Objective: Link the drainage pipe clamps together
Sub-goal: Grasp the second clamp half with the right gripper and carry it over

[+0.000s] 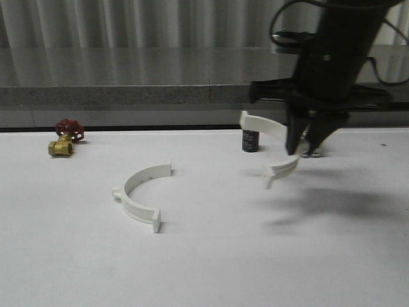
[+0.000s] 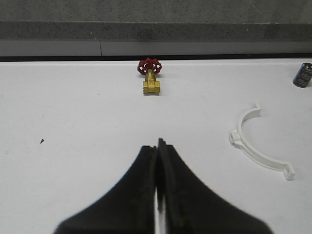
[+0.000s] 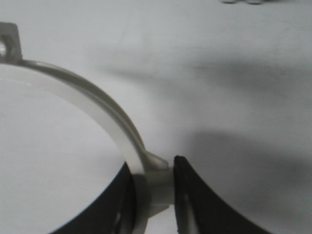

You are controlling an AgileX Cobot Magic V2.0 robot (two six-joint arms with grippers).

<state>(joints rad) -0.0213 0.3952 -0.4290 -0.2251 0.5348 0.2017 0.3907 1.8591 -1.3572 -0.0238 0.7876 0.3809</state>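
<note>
Front view, right tool [image 1: 305,148] pinching one clamp half [image 1: 276,142], other half [image 1: 142,194] apart on table [image 1: 255,256]

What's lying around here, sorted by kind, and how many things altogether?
White half-ring clamps: 2, one on the table, one held in the right arm's jaws
Brass valve with red handle: 1
Small dark cylinder: 1
Small object partly hidden behind the right gripper: 1
Total: 5

Clamps [image 1: 139,195] smooth white plastic; valve [image 1: 62,146] brass, probably; table [image 1: 211,256] matt.
</note>
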